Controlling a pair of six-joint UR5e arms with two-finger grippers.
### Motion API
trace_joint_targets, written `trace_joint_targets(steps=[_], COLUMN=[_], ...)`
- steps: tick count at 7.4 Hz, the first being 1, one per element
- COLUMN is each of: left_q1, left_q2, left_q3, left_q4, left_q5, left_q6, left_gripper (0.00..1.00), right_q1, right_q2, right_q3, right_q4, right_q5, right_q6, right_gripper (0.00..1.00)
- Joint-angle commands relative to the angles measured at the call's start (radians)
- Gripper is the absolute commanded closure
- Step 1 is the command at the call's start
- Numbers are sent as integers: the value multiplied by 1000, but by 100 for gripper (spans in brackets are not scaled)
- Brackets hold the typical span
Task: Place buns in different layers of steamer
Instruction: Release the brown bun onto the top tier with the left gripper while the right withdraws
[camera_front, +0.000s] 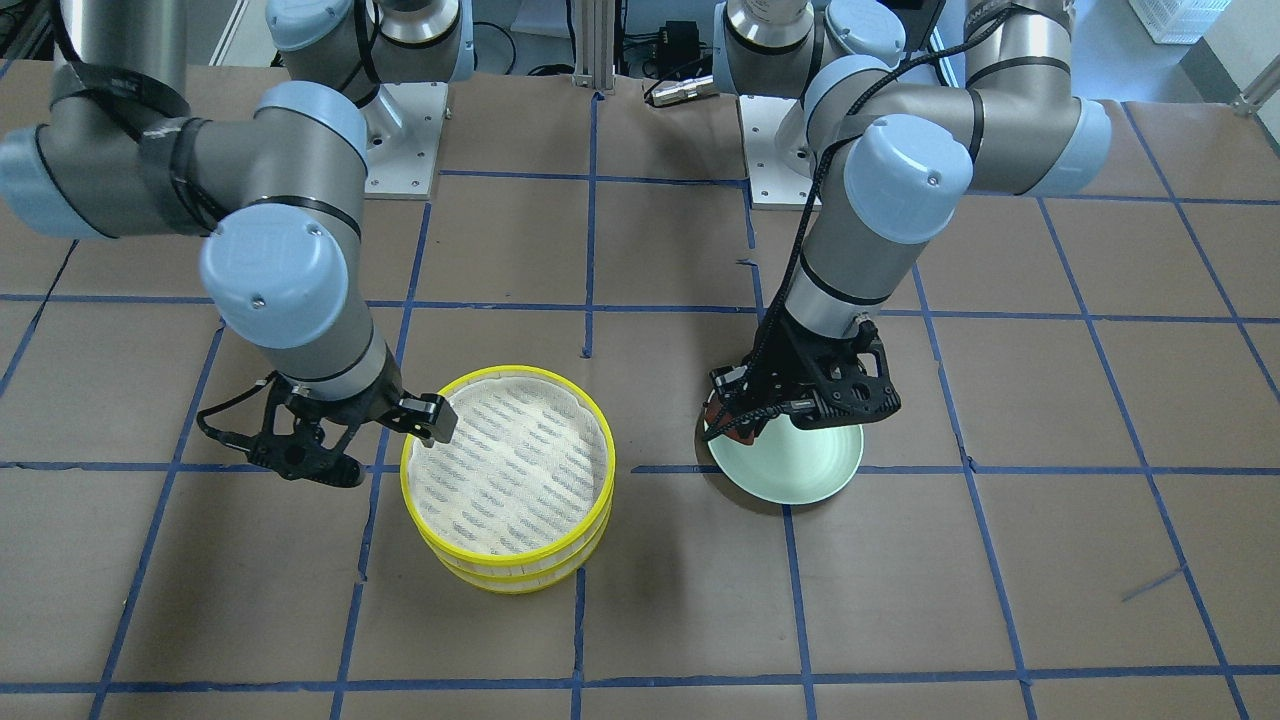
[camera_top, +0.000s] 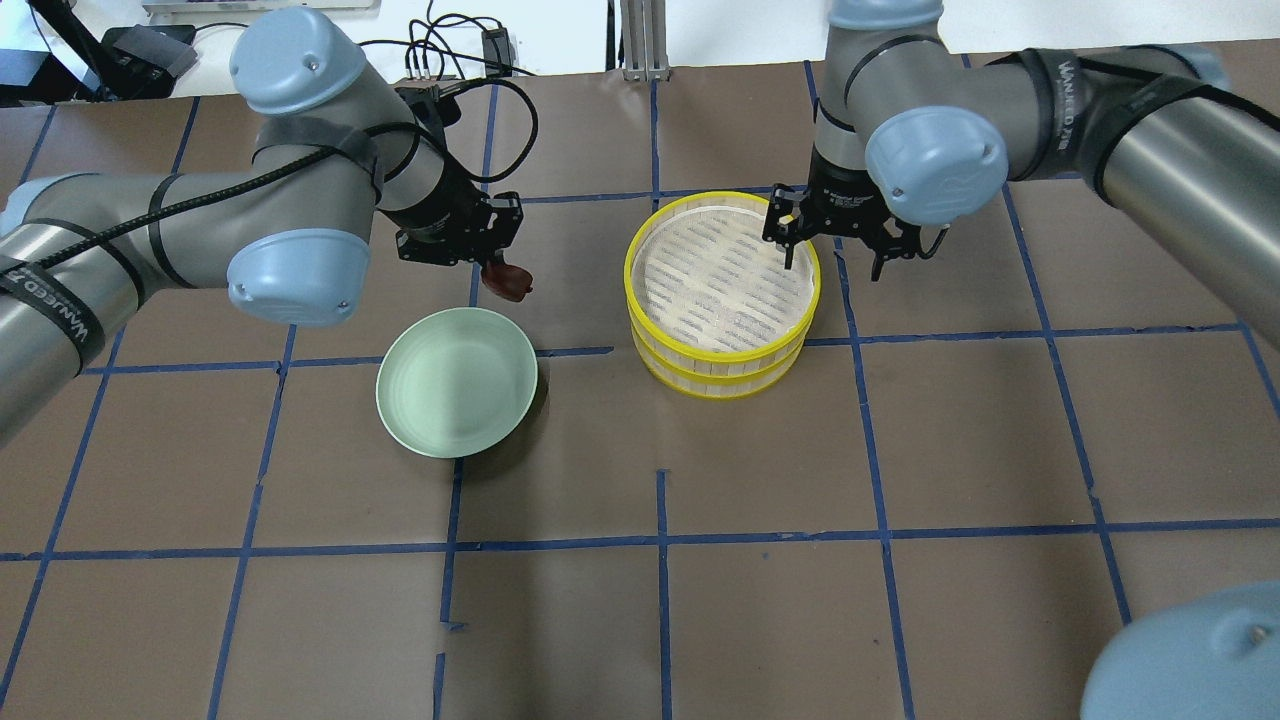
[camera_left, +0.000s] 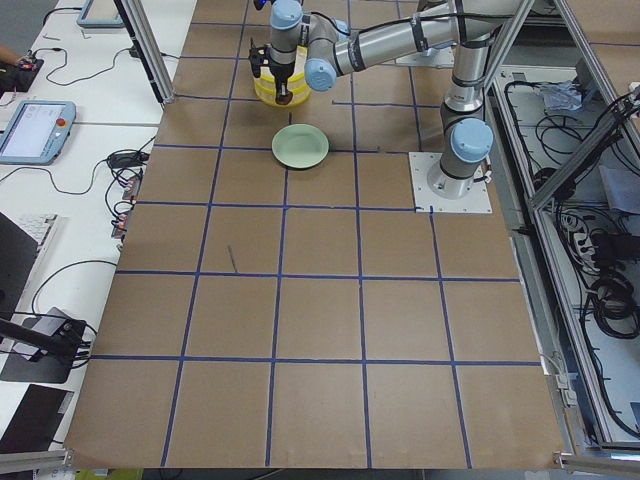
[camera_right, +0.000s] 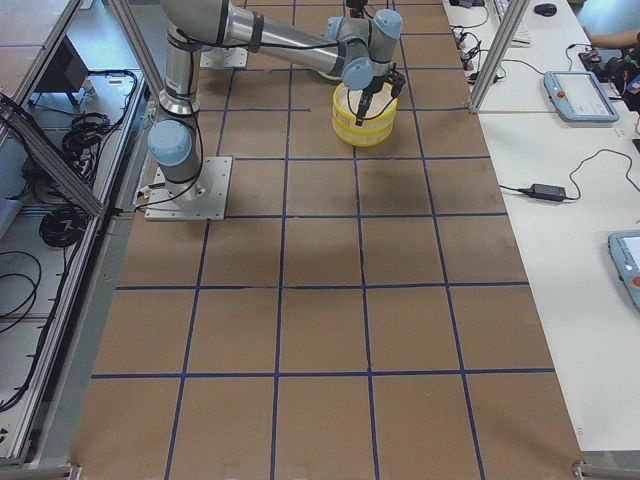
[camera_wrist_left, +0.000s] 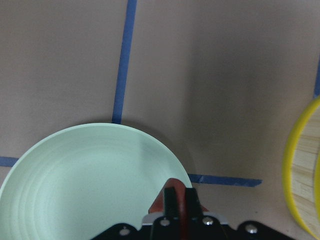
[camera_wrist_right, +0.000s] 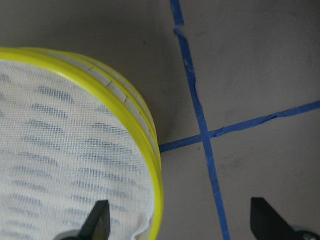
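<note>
The steamer (camera_top: 722, 285) is two stacked yellow-rimmed trays; the top mesh floor (camera_front: 510, 465) is bare. My left gripper (camera_top: 497, 266) is shut on the reddish-brown bun (camera_top: 510, 286) and holds it above the table, just behind the rim of the pale green plate (camera_top: 457, 380). The left wrist view shows the bun (camera_wrist_left: 159, 201) between the fingers, with the steamer's rim (camera_wrist_left: 295, 170) at the right. My right gripper (camera_top: 832, 262) is open and empty. It straddles the steamer's rim (camera_wrist_right: 150, 150), one finger over the mesh and one outside. The white bun is not visible.
The green plate (camera_front: 790, 465) is empty and lies to the steamer's left in the overhead view. Brown paper with blue tape lines covers the table. The arm bases and cables are at the robot's edge.
</note>
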Motion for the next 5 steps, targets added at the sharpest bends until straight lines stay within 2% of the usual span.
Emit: trace_joint_targets(steps=[1,2,3,4,5], left_q1=[-83,-107,-130,-165,-193], left_q2=[-8,-25,-66,-135,-195], left_q3=[62,103,128,131,133], left_q4=[4,21,112,270,361], left_q5=[-94,-201,-278,-279,-276], left_q6=[-182,-301,-412,-524,-555], left_gripper=[96,96,97,96,96], right_q1=[-105,-136,-128,-109,-79], right_q2=[-54,-75,-154,-213,-248], right_q3=[-91,-139,-180,-195,-190], right_q4=[142,217,303,352,401], right_q5=[14,16,46,55,42], right_q6=[-215,-299,-351,-352,-350], right_gripper=[0,0,0,0,0])
